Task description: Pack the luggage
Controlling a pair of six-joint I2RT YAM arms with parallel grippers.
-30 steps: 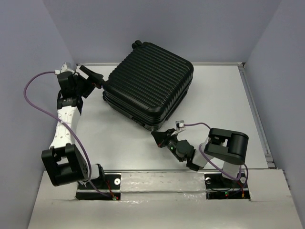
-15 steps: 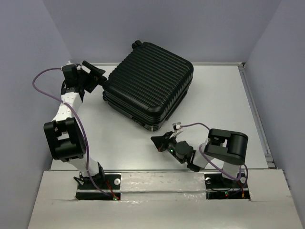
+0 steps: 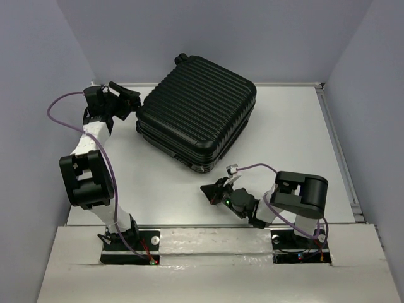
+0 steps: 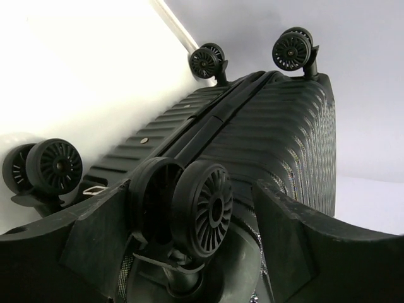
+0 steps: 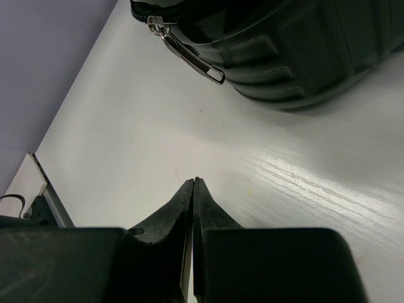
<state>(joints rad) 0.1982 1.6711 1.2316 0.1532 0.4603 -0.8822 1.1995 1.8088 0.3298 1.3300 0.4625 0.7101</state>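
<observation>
Jaws of the left gripper (image 3: pixel 131 98) stand apart around a wheel (image 4: pixel 203 208) of the suitcase (image 3: pixel 199 107), a gap on each side; those of the right gripper (image 5: pixel 193 182) are pressed together, empty, over the table (image 5: pixel 126 139), with the suitcase just ahead.

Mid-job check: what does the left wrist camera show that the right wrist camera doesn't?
Only left wrist: the luggage from its wheeled end, with its caster wheels, one of them sitting between the open fingers of the left gripper. Only right wrist: a metal zipper pull at the case's seam, and the right gripper shut above the table. Both: the ribbed black luggage and the white table.
</observation>
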